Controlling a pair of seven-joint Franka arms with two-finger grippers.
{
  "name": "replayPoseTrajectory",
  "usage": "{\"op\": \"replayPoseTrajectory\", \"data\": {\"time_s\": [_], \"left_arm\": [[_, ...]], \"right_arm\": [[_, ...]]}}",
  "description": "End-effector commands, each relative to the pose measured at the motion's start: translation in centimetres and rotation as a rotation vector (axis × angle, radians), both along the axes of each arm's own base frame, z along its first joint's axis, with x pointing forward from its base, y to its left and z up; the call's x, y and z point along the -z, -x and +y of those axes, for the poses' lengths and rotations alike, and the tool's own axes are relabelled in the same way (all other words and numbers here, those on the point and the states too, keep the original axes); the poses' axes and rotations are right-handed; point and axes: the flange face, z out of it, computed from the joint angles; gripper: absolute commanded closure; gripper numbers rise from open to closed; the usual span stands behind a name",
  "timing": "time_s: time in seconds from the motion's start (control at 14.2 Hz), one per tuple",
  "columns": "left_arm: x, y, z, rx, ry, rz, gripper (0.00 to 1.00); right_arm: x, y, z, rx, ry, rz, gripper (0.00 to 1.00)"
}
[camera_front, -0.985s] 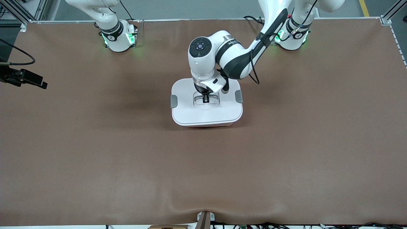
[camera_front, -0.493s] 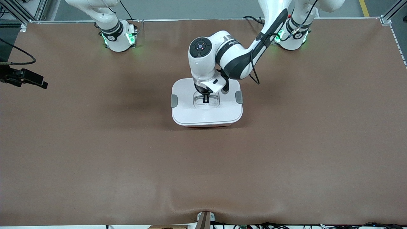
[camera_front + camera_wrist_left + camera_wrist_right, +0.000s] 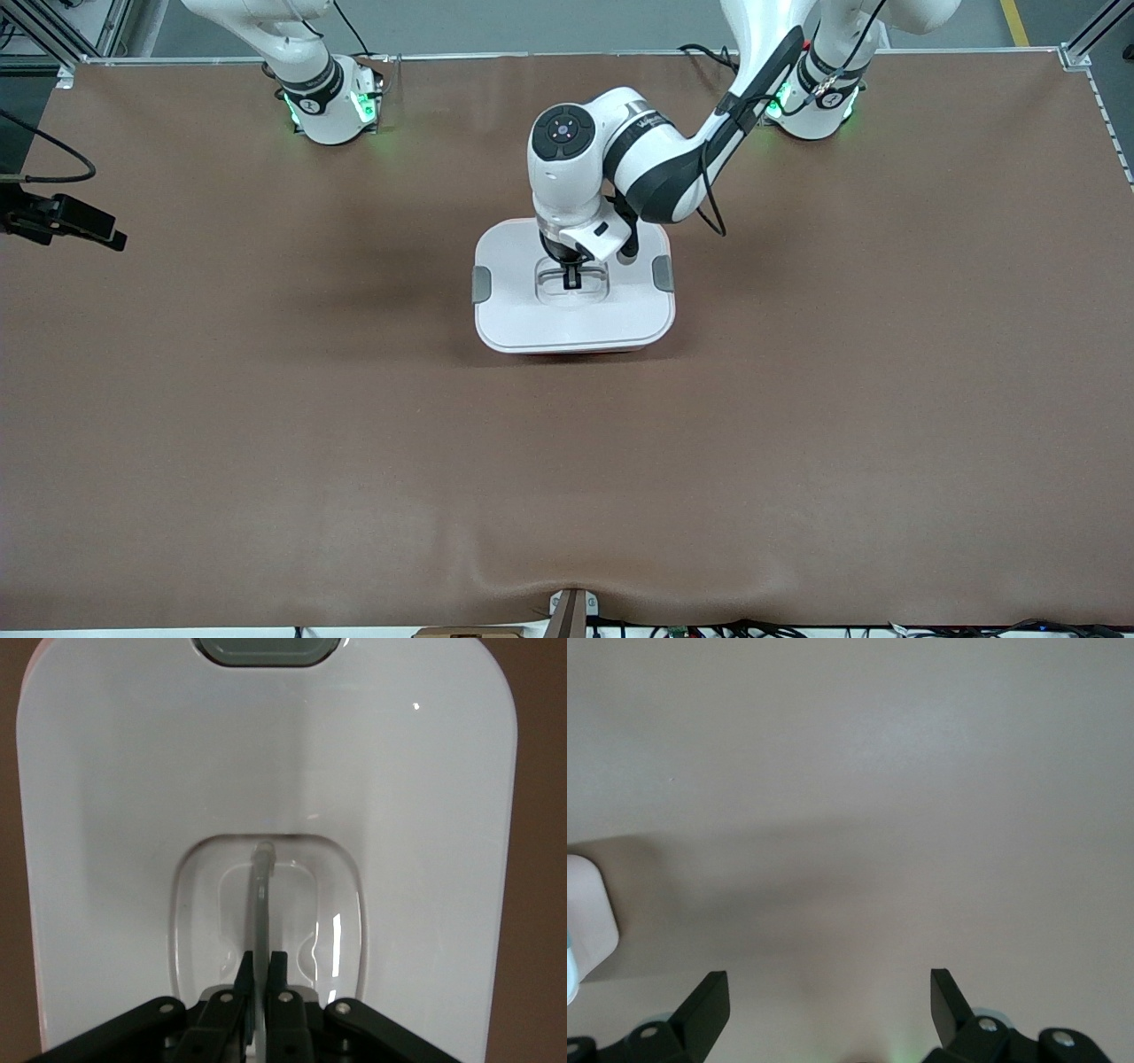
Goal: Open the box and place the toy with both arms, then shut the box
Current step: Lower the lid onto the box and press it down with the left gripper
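High front camera facing both arms; wrist cameras looking down, all sharing the box (image 3: 574,306).

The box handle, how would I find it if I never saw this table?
Look at the middle of the brown table, where one white-lidded box sits. In the hollow at the lid's centre stands a thin handle, pinched by the left gripper. Unlike the grey clips at the lid's ends, it sits in the middle.
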Motion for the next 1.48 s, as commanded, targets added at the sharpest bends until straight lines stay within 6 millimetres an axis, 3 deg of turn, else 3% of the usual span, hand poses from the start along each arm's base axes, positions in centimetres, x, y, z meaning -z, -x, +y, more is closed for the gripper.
{"op": "replayPoseTrajectory", "data": {"time_s": [0.0,0.42,0.56,0.84,0.91,0.99,1.13,1.2,1.41], "left_arm": [[0.4,0.5,0.4,0.004,-0.006,0.021,0.96],[0.5,1.3,1.4,0.009,-0.032,0.025,0.97],[0.4,1.2,1.5,0.008,-0.031,0.024,0.86],[0.7,1.2,1.4,0.010,-0.033,0.026,0.81],[0.6,1.3,1.3,0.013,-0.032,0.025,0.74],[0.5,1.3,1.3,0.013,-0.032,0.025,0.51],[-0.2,0.9,1.4,0.010,-0.025,0.013,0.14],[-0.6,0.8,1.6,0.017,-0.028,0.010,0.00],[-1.6,0.2,2.2,0.027,-0.037,0.013,0.00]], "right_arm": [[-0.7,0.5,-0.7,0.003,0.023,-0.013,0.00],[-1.1,0.6,-1.1,0.015,0.046,-0.017,0.00],[-1.0,0.6,-0.8,0.009,0.053,-0.010,0.00],[-1.1,0.6,0.1,-0.007,0.053,-0.010,0.00],[-1.0,0.5,0.0,-0.006,0.053,-0.010,0.00],[-1.0,0.5,0.0,-0.006,0.053,-0.012,0.00],[-0.4,0.3,-0.1,-0.011,0.052,0.002,0.00],[-0.2,0.2,0.0,-0.011,0.052,0.007,0.00],[-0.2,0.2,0.2,-0.015,0.052,0.008,0.00]]}}
